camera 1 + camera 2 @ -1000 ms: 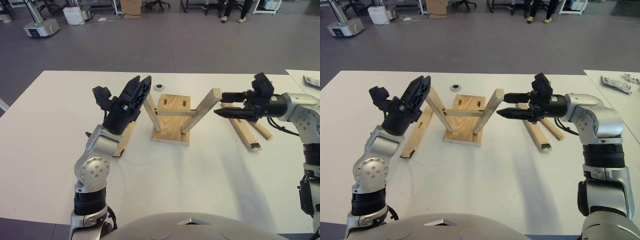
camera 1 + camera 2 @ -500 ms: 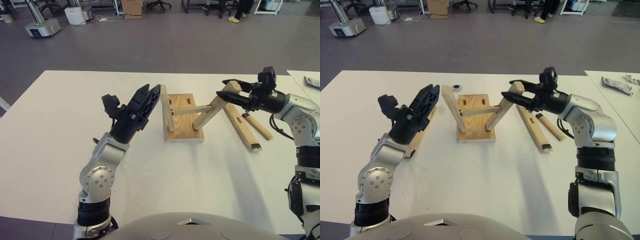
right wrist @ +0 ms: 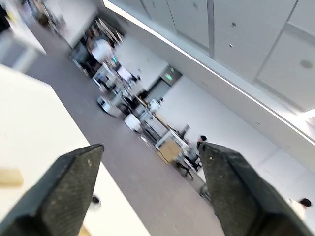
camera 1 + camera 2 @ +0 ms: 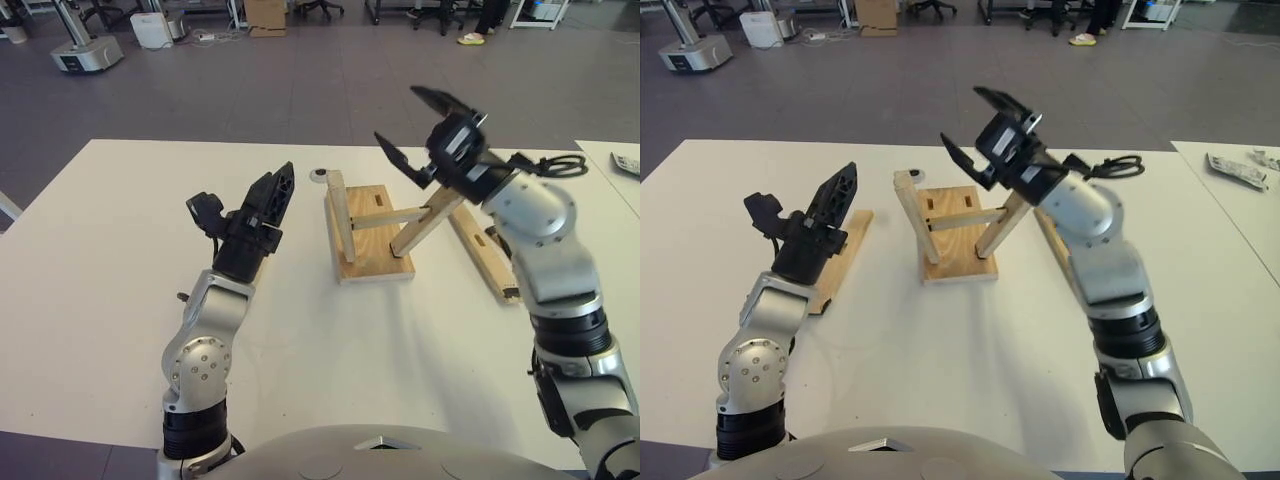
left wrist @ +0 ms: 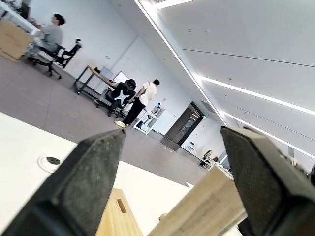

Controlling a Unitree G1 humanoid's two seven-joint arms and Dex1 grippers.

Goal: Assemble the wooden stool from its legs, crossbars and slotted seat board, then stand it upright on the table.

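The slotted seat board (image 4: 375, 262) lies flat on the white table. Two legs stand out of it, the left leg (image 4: 338, 215) nearly upright and the right leg (image 4: 428, 215) leaning outward, joined by a crossbar (image 4: 385, 220). My left gripper (image 4: 280, 185) hangs open to the left of the left leg, apart from it; in the left wrist view its fingers (image 5: 83, 187) frame a wooden leg (image 5: 202, 211). My right gripper (image 4: 398, 115) is raised above and behind the stool, open wide and empty.
Loose wooden pieces (image 4: 485, 250) lie to the right of the stool, partly behind my right arm. Another loose piece (image 4: 840, 260) lies on the left under my left arm. A small round grommet (image 4: 318, 175) sits behind the stool. The table's near half is bare.
My right gripper has let go of the right leg and swung up above the stool. My left gripper has barely moved, staying to the left of the left leg.
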